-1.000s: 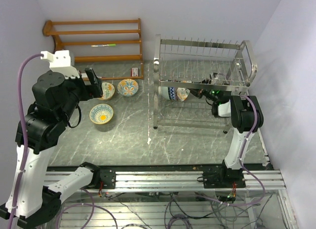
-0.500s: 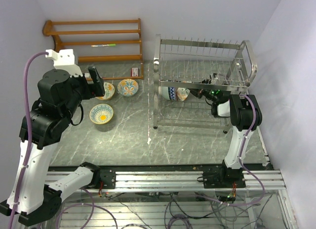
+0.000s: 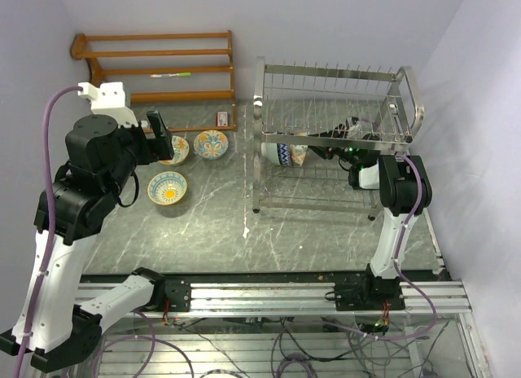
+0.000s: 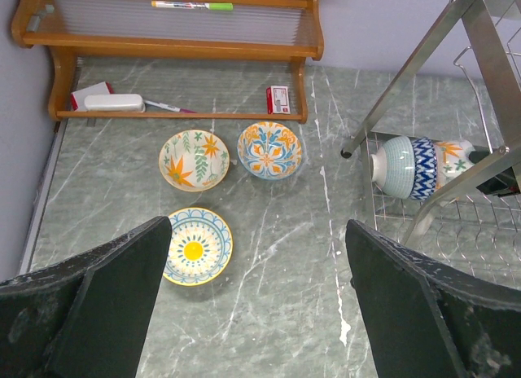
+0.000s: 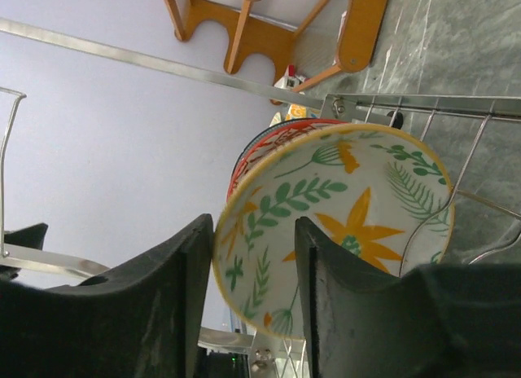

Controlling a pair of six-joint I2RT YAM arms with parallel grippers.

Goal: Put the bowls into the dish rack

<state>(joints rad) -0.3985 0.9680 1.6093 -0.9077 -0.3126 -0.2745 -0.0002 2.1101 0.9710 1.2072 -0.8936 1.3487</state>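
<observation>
Three painted bowls lie on the table: an orange-leaf one (image 3: 173, 150) (image 4: 194, 160), an orange-and-blue one (image 3: 211, 143) (image 4: 269, 149) and a yellow-and-blue one (image 3: 167, 187) (image 4: 195, 246). My left gripper (image 3: 156, 134) (image 4: 259, 231) hangs open and empty high above them. The silver wire dish rack (image 3: 260, 109) (image 4: 407, 72) holds bowls on edge in its lower tier, the outermost blue-zigzag one (image 3: 281, 154) (image 4: 405, 167). My right gripper (image 3: 319, 152) (image 5: 254, 231) reaches into that tier. It is letting go of the rim of a leaf-patterned bowl (image 5: 358, 223), one finger outside, one inside. A red-rimmed bowl (image 5: 269, 138) stands behind it.
A brown wooden shelf (image 3: 155, 68) (image 4: 163, 44) stands at the back left with a marker (image 3: 171, 74) on it. A small red box (image 3: 221, 118) (image 4: 278, 99) lies by its foot. Rack wires (image 5: 423, 107) run close around my right fingers. Walls close in on the left, back and right.
My right wrist has barely moved and its fingertips stayed at the bowl in the rack. My left arm has shifted a little right.
</observation>
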